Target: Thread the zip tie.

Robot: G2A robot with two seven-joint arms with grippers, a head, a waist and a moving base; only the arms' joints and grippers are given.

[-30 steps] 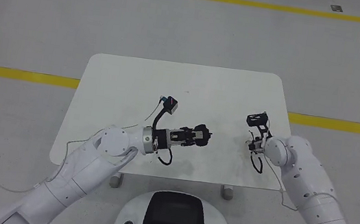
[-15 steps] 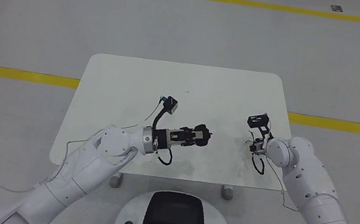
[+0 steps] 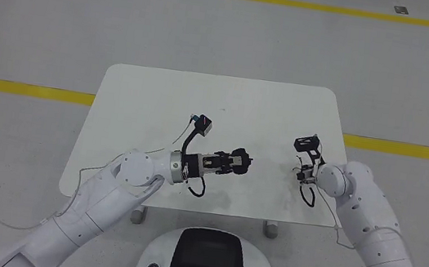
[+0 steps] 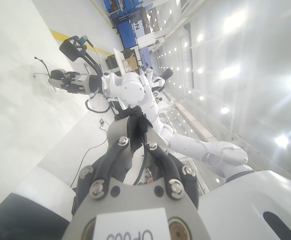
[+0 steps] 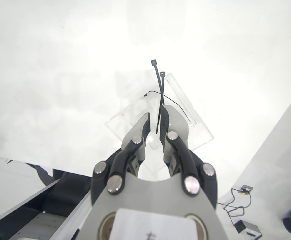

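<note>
Two black zip ties (image 5: 161, 91) lie crossed over a clear tray (image 5: 200, 129) on the white table (image 3: 161, 101). My right gripper (image 5: 156, 110) is nearly shut around their tails, which rest against one ridged pad (image 5: 164, 122) with a gap to the other. The left wrist view looks across at that gripper (image 4: 51, 79) and the ties (image 4: 43, 66). My left gripper (image 3: 245, 161) hangs over the table's middle, pointing at the right one. Its fingertips (image 4: 136, 113) are shut, and a thin black zip tie (image 4: 142, 161) curves back between the fingers.
The right gripper (image 3: 300, 169) is near the table's right front corner. The far half of the table is bare white surface. A cable and a small box (image 5: 246, 227) lie on the floor beyond the table edge.
The right arm has barely moved. The left arm has stayed still.
</note>
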